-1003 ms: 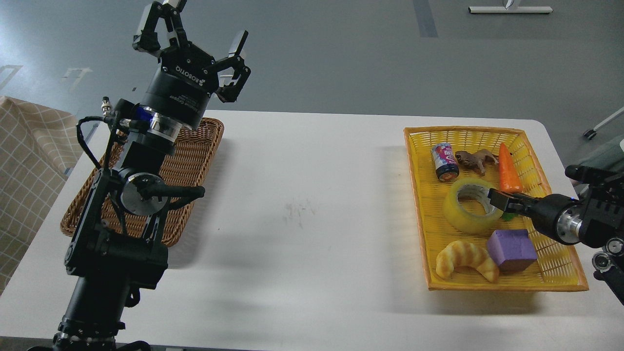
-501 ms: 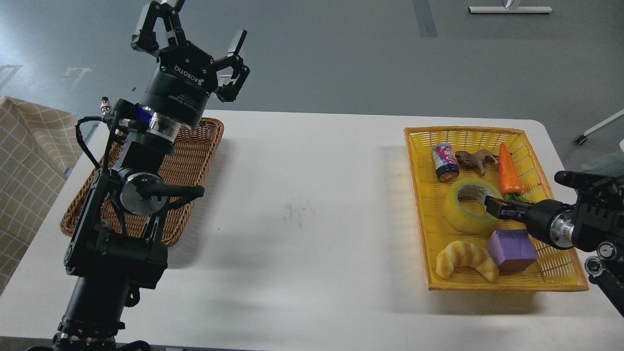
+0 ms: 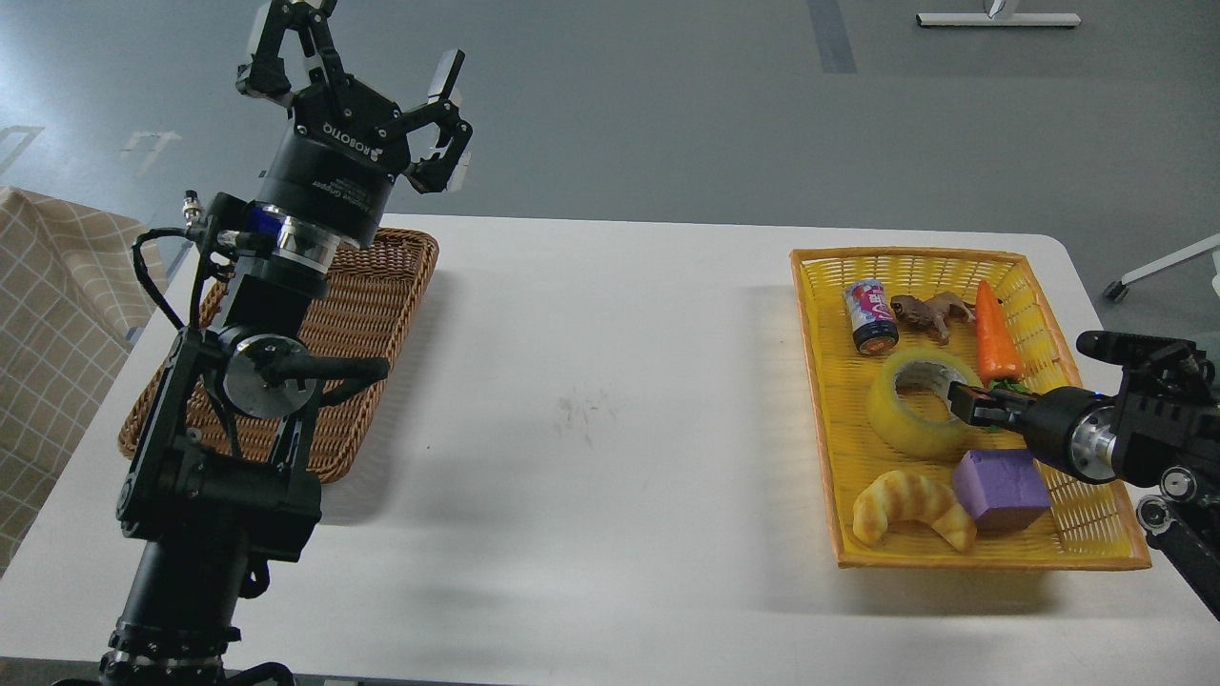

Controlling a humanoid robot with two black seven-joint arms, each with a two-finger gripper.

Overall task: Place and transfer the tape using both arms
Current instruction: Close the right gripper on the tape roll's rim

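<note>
The tape, a yellow translucent roll with a grey-white core, lies flat in the middle of the yellow basket on the right. My right gripper comes in from the right and its tip sits at the roll's right rim, by the core hole. Its dark fingers cannot be told apart. My left gripper is held high above the back of the brown wicker basket on the left, wide open and empty.
In the yellow basket around the tape lie a small can, a brown toy animal, an orange carrot, a purple block and a pale croissant. A white table lies between the baskets.
My right gripper has slid left and slightly down to the tape's rim. My left gripper has shifted a little left. The tape has not moved.
</note>
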